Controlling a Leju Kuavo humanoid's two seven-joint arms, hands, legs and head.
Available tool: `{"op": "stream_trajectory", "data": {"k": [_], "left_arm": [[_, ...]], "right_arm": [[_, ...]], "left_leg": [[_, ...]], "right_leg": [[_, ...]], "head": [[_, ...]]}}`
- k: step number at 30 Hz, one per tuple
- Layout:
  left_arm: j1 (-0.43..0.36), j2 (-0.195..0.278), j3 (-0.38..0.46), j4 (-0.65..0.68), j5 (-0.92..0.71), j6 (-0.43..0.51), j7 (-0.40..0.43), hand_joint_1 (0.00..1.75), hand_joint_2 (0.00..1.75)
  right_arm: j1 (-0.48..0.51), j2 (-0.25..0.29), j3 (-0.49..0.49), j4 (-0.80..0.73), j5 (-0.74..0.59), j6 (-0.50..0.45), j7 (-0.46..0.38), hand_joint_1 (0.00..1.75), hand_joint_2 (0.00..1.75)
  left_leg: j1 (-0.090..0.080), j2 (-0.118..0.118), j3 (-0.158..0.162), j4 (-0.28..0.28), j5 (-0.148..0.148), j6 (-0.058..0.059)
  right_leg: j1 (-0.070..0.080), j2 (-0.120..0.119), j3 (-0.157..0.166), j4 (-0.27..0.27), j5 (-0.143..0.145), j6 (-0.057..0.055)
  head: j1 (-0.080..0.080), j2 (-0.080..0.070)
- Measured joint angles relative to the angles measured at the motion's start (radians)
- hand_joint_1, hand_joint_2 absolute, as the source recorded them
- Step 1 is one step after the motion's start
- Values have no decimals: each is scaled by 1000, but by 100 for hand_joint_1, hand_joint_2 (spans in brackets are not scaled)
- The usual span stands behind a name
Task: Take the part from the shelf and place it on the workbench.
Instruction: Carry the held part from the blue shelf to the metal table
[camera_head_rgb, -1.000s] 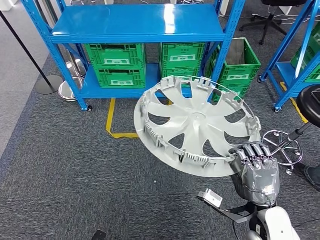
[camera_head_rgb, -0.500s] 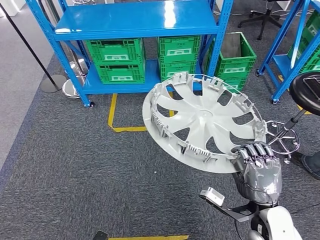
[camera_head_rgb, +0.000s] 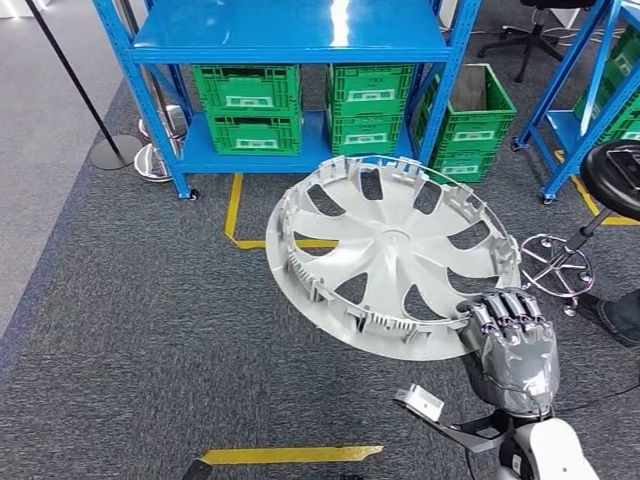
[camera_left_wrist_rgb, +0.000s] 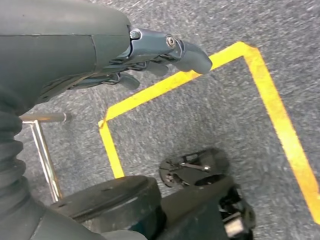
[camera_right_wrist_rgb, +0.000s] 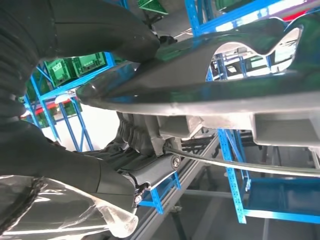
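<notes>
Our right hand grips the silver wheel cover by its rim (green crates' labels unreadable); left hand holds nothing, fingers loosely extended.

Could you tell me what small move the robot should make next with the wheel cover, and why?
Probably keep carrying it steadily: the right hand grips the wheel cover by one edge only, tilted over the carpet, clear of the blue shelf, with no workbench visible yet.

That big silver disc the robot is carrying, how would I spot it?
Look in front of the blue shelf with its green crates, above the grey carpet. The wheel cover hangs there, gripped at its rim by the right hand. Nothing else is round, pale silver and spoked with cut-out openings.
</notes>
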Motion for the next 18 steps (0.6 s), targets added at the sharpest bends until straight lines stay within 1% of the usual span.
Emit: {"op": "stream_trajectory", "data": {"k": [1,2,3,4,5,7,8,9,10,11,12,13,14,15,16,17,18], "left_arm": [[1,0,0,0,-1,0,0,0,175],[1,0,1,0,-3,0,0,0,175],[1,0,1,0,-5,0,0,0,175],[0,-1,1,0,-7,0,0,0,175],[-1,-1,2,0,-8,0,0,0,175],[-2,-2,3,0,-11,0,2,0,175],[-2,-2,5,0,-12,0,2,0,175],[-2,-2,6,0,-13,0,3,0,175],[-2,-1,7,0,-15,0,3,0,175],[-3,-1,7,0,-16,0,4,0,175],[-3,-1,8,0,-18,-1,5,0,175],[-2,-1,8,0,-19,-1,7,0,175],[-2,-1,8,0,-20,-1,9,0,175],[-2,-1,8,0,-20,-2,11,0,175],[-2,-2,8,0,-20,-2,13,0,175],[-3,-2,8,0,-20,-2,14,0,175],[-4,-2,8,0,-21,-2,15,0,175]], "right_arm": [[1,0,0,0,0,0,0,175,175],[0,0,0,0,1,-1,-1,175,175],[0,0,0,0,1,-1,-1,175,175],[-1,0,0,-2,1,-1,-1,175,175],[-2,0,0,-3,2,-2,-1,175,175],[-2,0,0,-7,2,-2,-2,175,175],[-2,0,1,-7,2,-2,-3,175,175],[-2,0,1,-7,2,-2,-3,175,175],[-2,0,1,-8,2,-2,-3,175,175],[-2,0,2,-8,2,-2,-3,175,175],[-3,0,2,-8,2,-1,-3,175,175],[-3,0,2,-8,0,-1,-3,175,175],[-3,0,2,-8,-1,-1,-3,175,175],[-3,0,2,-8,-3,0,-3,175,175],[-3,0,2,-8,-4,0,-3,175,175],[-3,0,3,-8,-4,0,-3,175,175],[-3,0,2,-8,-4,0,-3,175,175]], "left_leg": [[-2,0,-8,5,3,0],[-2,0,-14,11,4,-1],[-3,0,-19,16,5,-3],[-5,0,-25,22,6,-6],[-6,0,-31,27,8,-11],[-7,0,-41,35,14,-20],[-7,-1,-44,38,11,-25],[-7,-3,-49,50,0,-30],[-5,-4,-61,81,-24,-36],[-2,-5,-82,132,-58,-44],[2,-5,-108,199,-95,-51],[7,-5,-133,265,-124,-56],[11,-5,-148,308,-137,-60],[15,-5,-146,314,-130,-63],[18,-5,-125,281,-105,-65],[20,-5,-89,214,-68,-65],[22,-6,-51,143,-40,-64]], "right_leg": [[2,0,41,-44,18,-3],[4,0,93,-116,39,-8],[7,0,143,-185,52,-13],[10,0,176,-236,58,-17],[12,0,191,-262,57,-20],[13,1,189,-270,60,-26],[11,0,186,-271,63,-31],[8,-1,185,-273,67,-35],[5,-3,183,-275,71,-40],[3,-5,181,-276,75,-44],[3,-5,176,-276,78,-47],[3,-6,172,-275,81,-48],[3,-6,167,-274,84,-48],[3,-6,163,-273,87,-47],[2,-6,161,-272,89,-45],[1,-5,159,-271,91,-43],[1,-5,158,-270,93,-40]], "head": [[0,0],[0,0],[0,0],[0,0],[0,0],[-1,0],[-1,0],[-2,0],[-4,0],[-5,0],[-7,0],[-7,0],[-7,0],[-7,0],[-7,0],[-7,0],[-7,0]]}}
